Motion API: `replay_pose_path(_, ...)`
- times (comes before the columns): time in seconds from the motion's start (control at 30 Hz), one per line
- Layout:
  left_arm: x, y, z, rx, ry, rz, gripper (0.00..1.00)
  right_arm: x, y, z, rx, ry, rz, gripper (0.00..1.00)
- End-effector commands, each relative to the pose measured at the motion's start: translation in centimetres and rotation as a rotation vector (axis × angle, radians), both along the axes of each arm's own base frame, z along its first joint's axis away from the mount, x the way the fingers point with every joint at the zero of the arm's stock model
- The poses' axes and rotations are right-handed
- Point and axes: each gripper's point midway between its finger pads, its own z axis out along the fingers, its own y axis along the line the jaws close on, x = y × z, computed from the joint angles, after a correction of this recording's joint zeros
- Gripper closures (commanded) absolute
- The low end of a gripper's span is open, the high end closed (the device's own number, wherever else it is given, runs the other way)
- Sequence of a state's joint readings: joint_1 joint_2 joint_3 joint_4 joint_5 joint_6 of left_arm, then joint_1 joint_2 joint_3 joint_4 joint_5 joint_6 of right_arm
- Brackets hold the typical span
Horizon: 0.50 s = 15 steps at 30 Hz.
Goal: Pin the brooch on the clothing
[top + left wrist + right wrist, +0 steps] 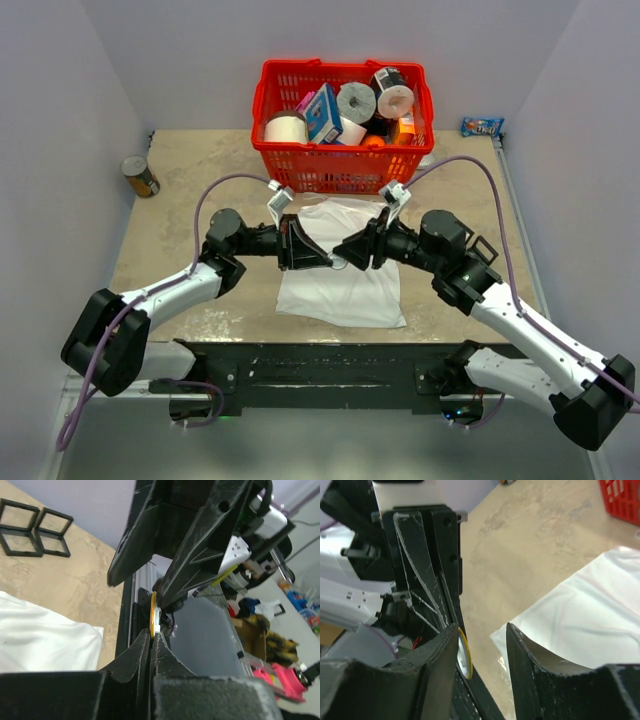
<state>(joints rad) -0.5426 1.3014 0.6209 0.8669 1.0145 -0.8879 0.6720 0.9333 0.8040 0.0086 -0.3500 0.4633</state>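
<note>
The brooch [154, 614] shows edge-on as a thin orange-gold disc with a white face. My left gripper [152, 634] is shut on its lower rim. In the right wrist view the brooch [464, 653] lies against one finger of my right gripper [481, 629], whose jaws stand open around it. Both grippers meet tip to tip, the left gripper [328, 256] and right gripper [352, 250] hovering over the clothing [345, 285], a white T-shirt spread on the table. The shirt [590, 610] lies below and beside the jaws. From above, the brooch is visible between the fingers.
A red basket [340, 120] with paper rolls and boxes stands just behind the shirt. A can [140, 176] stands at the far left, a snack packet [481, 127] at the far right. The black base rail [320, 370] runs along the near edge.
</note>
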Motion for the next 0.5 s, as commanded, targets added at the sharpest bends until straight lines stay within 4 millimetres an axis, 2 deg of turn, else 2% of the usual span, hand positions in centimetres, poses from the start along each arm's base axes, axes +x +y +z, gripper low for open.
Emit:
replay_pose_path(0.0, -1.8, 0.4, 1.2, 0.009, -0.11, -0.128, 1.0, -2.3, 0.7, 0.3, -0.029, -0.011, 0.155, 0.55)
replay_pose_path(0.23, -1.6, 0.5, 0.8, 0.04, -0.13, -0.117, 1.0, -2.5, 0.9, 0.3, -0.012, -0.013, 0.168, 0.69)
replay_pose_path(0.47, -1.5, 0.4, 0.9, 0.036, -0.136, -0.109, 1.0, -2.9, 1.5, -0.6, -0.019, 0.01, 0.22, 0.71)
